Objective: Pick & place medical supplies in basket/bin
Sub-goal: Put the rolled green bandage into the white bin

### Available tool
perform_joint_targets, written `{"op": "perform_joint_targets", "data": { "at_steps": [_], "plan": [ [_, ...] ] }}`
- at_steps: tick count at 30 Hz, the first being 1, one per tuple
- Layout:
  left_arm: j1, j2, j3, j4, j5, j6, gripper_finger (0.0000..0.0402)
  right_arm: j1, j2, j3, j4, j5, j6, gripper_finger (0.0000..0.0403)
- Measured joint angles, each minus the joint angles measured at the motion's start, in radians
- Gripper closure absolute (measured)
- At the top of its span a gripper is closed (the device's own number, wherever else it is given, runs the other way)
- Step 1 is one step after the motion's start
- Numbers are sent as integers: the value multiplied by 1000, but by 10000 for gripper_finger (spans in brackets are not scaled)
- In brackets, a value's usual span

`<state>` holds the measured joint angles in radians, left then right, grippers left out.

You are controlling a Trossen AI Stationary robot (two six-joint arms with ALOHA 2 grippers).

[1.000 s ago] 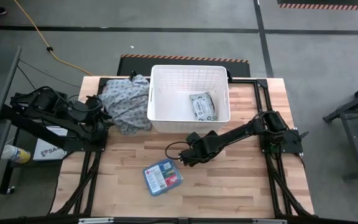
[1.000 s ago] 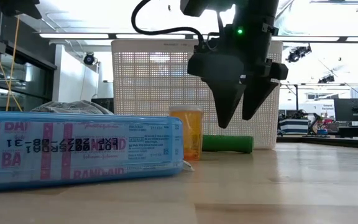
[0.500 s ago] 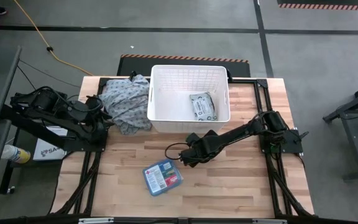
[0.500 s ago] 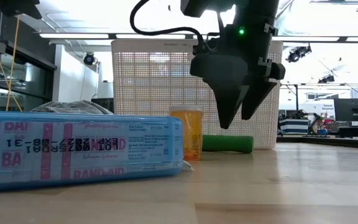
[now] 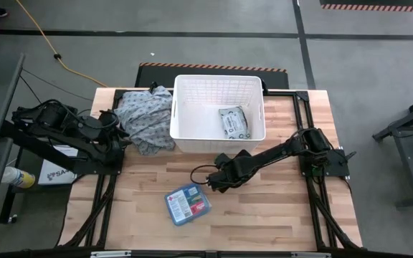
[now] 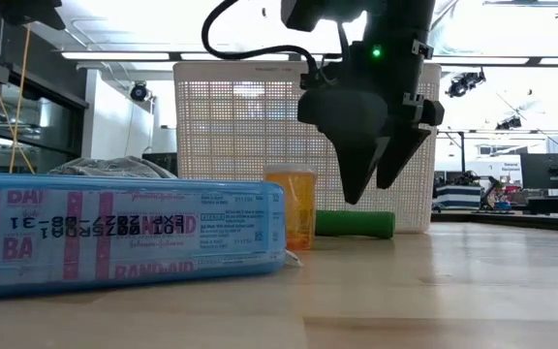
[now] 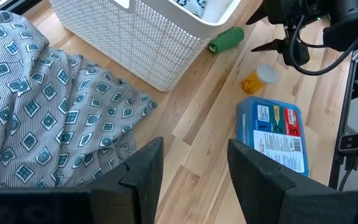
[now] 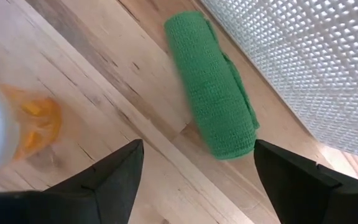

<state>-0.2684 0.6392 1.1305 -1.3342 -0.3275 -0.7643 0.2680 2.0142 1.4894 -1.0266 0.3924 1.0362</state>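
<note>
Right wrist view: right gripper point(image 8: 194, 171) spread wide above green roll point(image 8: 215, 87), not touching.

Neither gripper point(image 6: 368, 179) moved, the right one's fingers still spread wide.

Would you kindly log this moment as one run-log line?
right gripper: open, above green roll by basket | left gripper: idle beside cloth | packet: in basket | blue box, orange bottle: on table
</note>
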Motion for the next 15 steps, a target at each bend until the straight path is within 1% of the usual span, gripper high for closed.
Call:
{"op": "perform_joint_targets", "data": {
  "at_steps": [5, 15],
  "plan": [
    [0, 0, 0, 0, 0, 0, 190, -2, 3, 0, 4, 25, 8, 107],
    [0, 0, 0, 0, 3, 0, 190, -37, 3, 0, 4, 24, -9, 108]
  ]
}}
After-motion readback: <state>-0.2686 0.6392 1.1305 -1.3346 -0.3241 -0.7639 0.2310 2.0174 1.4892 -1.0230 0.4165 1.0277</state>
